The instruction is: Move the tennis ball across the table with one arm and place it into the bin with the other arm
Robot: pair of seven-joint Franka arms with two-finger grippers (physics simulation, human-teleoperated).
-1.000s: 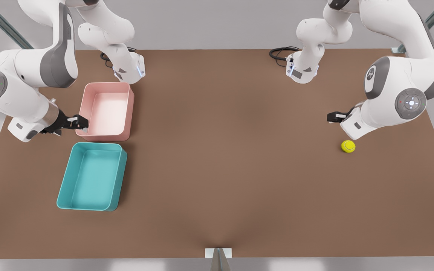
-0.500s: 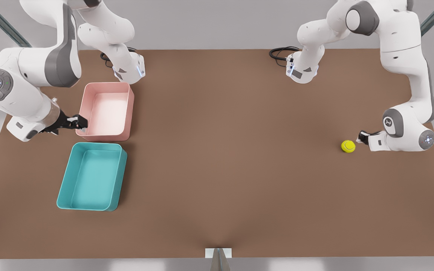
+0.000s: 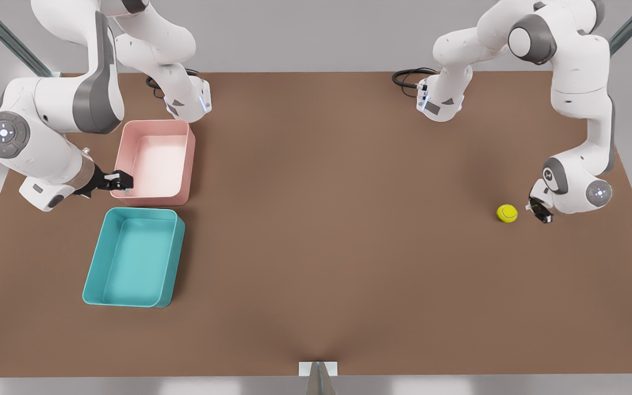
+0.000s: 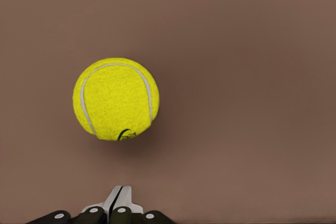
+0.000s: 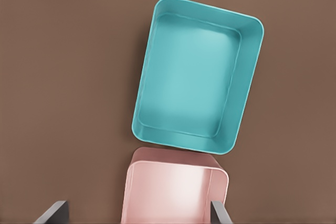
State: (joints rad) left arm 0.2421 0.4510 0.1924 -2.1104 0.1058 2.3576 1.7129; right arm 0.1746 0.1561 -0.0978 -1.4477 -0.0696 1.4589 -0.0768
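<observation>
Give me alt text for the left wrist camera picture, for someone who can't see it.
A yellow-green tennis ball with a pale curved seam rests on a plain brown table, close in front of the left end effector. The end effector's two pale fingertips are pressed together, not touching the ball.

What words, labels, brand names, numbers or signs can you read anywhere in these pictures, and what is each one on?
No readable text anywhere.
Tennis ball: a small dark mark near its lower edge in the left wrist view, too small to read.
Arm on the front view's right: a tiny pale emblem on the grey joint cap by the wrist, not legible.
Teal bin, pink tray and table: no markings.
</observation>
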